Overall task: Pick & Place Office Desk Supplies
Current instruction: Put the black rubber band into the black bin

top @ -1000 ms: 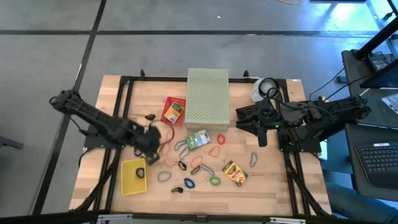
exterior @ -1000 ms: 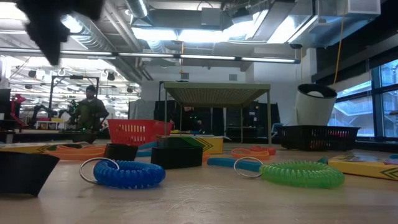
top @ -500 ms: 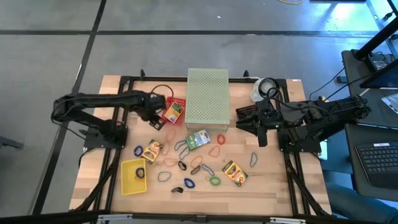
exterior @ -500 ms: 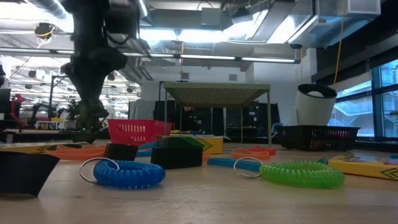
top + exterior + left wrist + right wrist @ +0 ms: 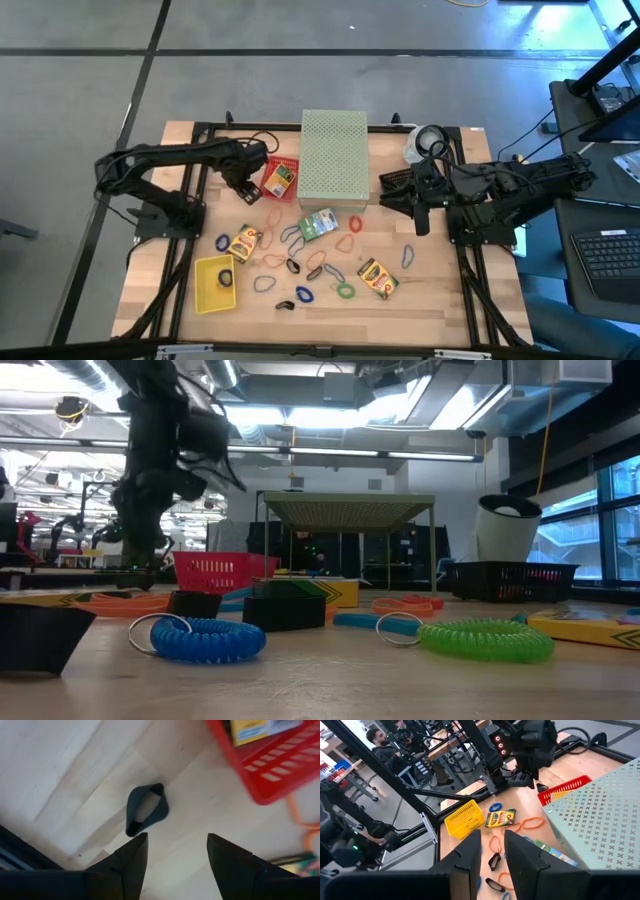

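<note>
My left gripper point(image 5: 177, 852) hangs open and points down just above a dark band loop point(image 5: 146, 809), which lies flat on the table beside the red basket point(image 5: 260, 780). The fingers touch nothing. A yellow card box point(image 5: 280, 176) lies in that basket. More card boxes point(image 5: 243, 242) point(image 5: 378, 277) point(image 5: 318, 224) and several coloured band loops point(image 5: 345, 290) lie on the table's middle. My right gripper point(image 5: 492, 855) is held high at the right point(image 5: 392, 190), open, with nothing between its fingers.
The large pale green perforated box point(image 5: 335, 155) stands at the far middle, next to the red basket. A yellow basket point(image 5: 215, 282) sits near left. A white roll point(image 5: 425, 145) is at the far right. In the low view, blue point(image 5: 205, 638) and green point(image 5: 485, 638) coils lie near the front.
My left gripper has swung from beside the yellow basket toward the table's far edge, come down, and now hangs over the dark loop by the red basket. A card box shows where the gripper was.
</note>
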You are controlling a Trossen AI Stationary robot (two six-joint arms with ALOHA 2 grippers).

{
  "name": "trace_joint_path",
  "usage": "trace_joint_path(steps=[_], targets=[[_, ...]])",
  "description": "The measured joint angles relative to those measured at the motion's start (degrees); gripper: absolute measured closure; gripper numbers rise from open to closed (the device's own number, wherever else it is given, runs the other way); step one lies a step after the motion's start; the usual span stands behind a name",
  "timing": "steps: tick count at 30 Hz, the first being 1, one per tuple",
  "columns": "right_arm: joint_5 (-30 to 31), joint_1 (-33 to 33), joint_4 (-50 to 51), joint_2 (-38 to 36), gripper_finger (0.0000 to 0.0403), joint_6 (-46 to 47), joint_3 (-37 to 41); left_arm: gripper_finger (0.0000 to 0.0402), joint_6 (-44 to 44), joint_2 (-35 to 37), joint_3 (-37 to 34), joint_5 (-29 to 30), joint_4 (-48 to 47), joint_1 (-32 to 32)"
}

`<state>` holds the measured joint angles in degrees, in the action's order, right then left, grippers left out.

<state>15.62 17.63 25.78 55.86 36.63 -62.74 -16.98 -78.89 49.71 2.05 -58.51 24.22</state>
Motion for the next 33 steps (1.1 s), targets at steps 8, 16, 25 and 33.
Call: trace_joint_path(steps=[8,16,25,33], targets=[[-0.04,0.0,0.01,-0.02,0.0317,1.06,0.0,0.0201,6.32,-6.07,-0.02,2.83,0.08,0.09],[-0.05,0.0,0.02,-0.02,0.0317,1.78,0.0,0.0201,11.26,-7.97,-0.02,4.85,1.31,0.7],[-0.05,0.0,-0.02,-0.02,0.0317,2.33,0.0,0.0201,13.67,-11.44,-0.02,4.21,4.06,0.68],[-0.16,0.0,-0.02,-0.02,0.0317,3.49,-0.02,0.0212,13.93,-14.75,0.0,3.92,4.41,1.91]])
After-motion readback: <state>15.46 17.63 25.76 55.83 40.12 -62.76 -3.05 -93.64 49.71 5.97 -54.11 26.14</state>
